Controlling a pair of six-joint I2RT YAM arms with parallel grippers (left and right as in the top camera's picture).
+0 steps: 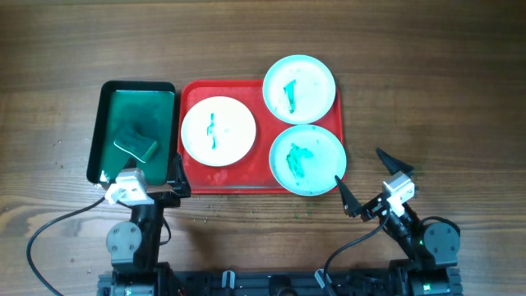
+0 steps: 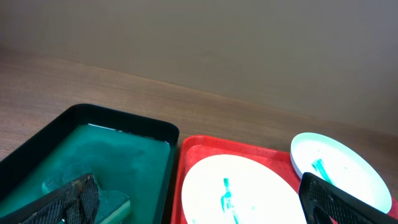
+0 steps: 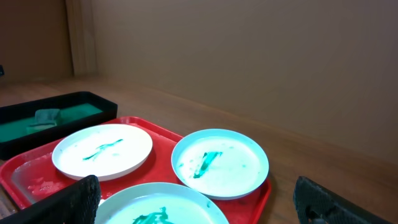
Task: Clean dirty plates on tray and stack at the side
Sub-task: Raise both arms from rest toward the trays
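From above, the red tray (image 1: 194,177) lies mid-tabletop (image 1: 427,82) with all three smeared plates on it: the white plate (image 1: 218,131) toward 9 o'clock, the far aqua plate (image 1: 299,89) at 1 o'clock overlapping the tray's far rim, and the near aqua plate (image 1: 307,159) at 4 o'clock. A green tray (image 1: 103,123) touches the red one at its 9 o'clock side and holds a sponge (image 1: 135,141). My left jaws hang spread wide at 7 o'clock, over the seam of the two trays. My right jaws gape at 5 o'clock, just beside the near aqua plate, holding nothing. My left wrist shows both fingers (image 2: 74,199) far apart, with the sponge (image 2: 112,200) at 7 o'clock and the white plate (image 2: 249,180) at 6. My right wrist shows parted fingers (image 3: 336,202) and the near aqua plate (image 3: 161,208) at 6 o'clock.
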